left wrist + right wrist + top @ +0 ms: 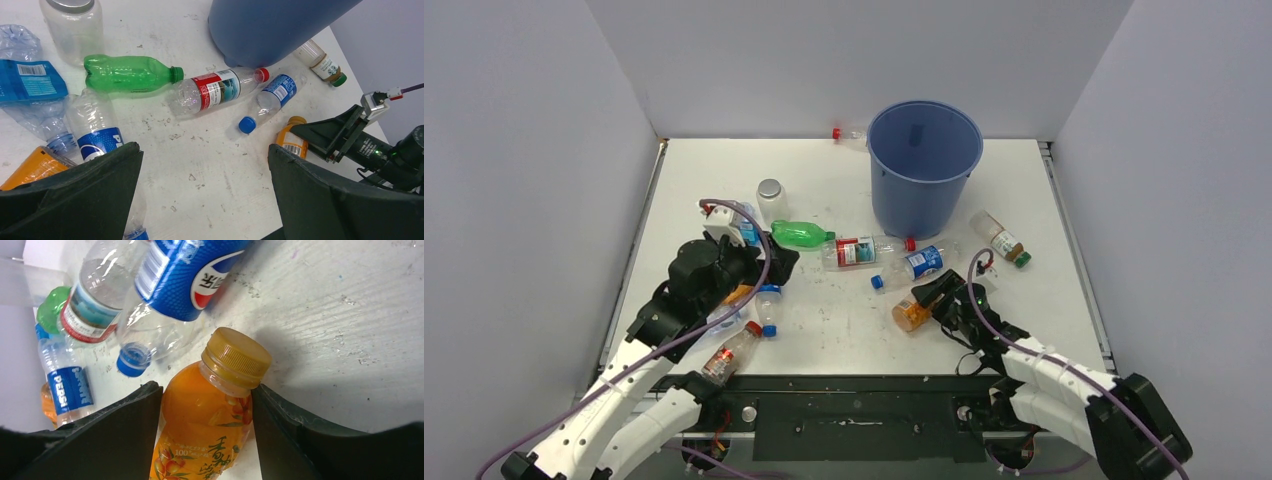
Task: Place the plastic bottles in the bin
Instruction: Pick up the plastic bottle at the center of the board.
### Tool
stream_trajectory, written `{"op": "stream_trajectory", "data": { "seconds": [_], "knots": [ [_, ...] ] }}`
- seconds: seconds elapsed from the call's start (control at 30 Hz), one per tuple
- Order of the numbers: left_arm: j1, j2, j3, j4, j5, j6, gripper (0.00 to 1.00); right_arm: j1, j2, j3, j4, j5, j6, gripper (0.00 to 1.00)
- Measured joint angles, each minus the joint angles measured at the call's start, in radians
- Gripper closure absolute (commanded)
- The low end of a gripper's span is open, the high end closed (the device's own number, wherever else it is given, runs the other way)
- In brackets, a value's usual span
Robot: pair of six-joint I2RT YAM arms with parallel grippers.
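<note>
While the bin [921, 205] stands upright at the far middle of the table [844, 335], with no bottle showing in the part of its inside I can see, my right gripper [206, 387] sits about half-open around the orange juice bottle [202, 440]. One finger lies against each flank, just below the gold cap. The bottle lies on its side near the right arm, well short of the bin. I judge the hold is taken across the barrel because the broad body gives the pads more to bite than the neck would. I cannot tell how firm the squeeze is, and the bottle is not yet lifted.

My left gripper [202, 150] gapes fully wide and holds nothing. It hangs over the left-hand cluster, beside a Pepsi bottle [97, 137], and I take it to be set wide to drop over the next one.

The other plastic bottles lie scattered. The green bottle [802, 234] rests well to the left of the bin, the red-labelled bottle [859, 250] just in front of it, and a red-capped bottle [849, 133] lies behind it.
</note>
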Motion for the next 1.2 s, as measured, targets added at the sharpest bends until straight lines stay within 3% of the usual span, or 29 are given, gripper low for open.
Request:
{"op": "stream_trajectory", "data": {
  "seconds": [0.27, 0.47, 0.63, 0.8, 1.03, 1.2],
  "knots": [
    [-0.040, -0.050, -0.037, 0.038, -0.016, 0.000, 0.04, 0.029, -0.365, 0.002, -0.151, -0.142, -0.206, 0.65],
    [-0.047, -0.100, -0.163, 0.217, 0.199, -0.092, 0.04, 0.095, -0.555, 0.071, -0.129, -0.302, -0.362, 0.66],
    [-0.048, -0.042, -0.184, 0.422, 0.475, -0.173, 0.04, 0.161, -0.496, 0.178, 0.005, -0.386, -0.449, 0.66],
    [-0.052, 0.000, -0.187, 0.602, 0.672, -0.230, 0.04, 0.333, -0.359, 0.249, 0.140, -0.338, -0.549, 0.67],
    [-0.053, 0.011, -0.201, 0.696, 0.779, -0.254, 0.04, 0.534, -0.182, 0.272, 0.312, -0.192, -0.671, 0.70],
    [-0.053, 0.009, -0.201, 0.687, 0.809, -0.254, 0.04, 0.595, -0.132, 0.278, 0.415, -0.097, -0.736, 0.72]
  ]
}}
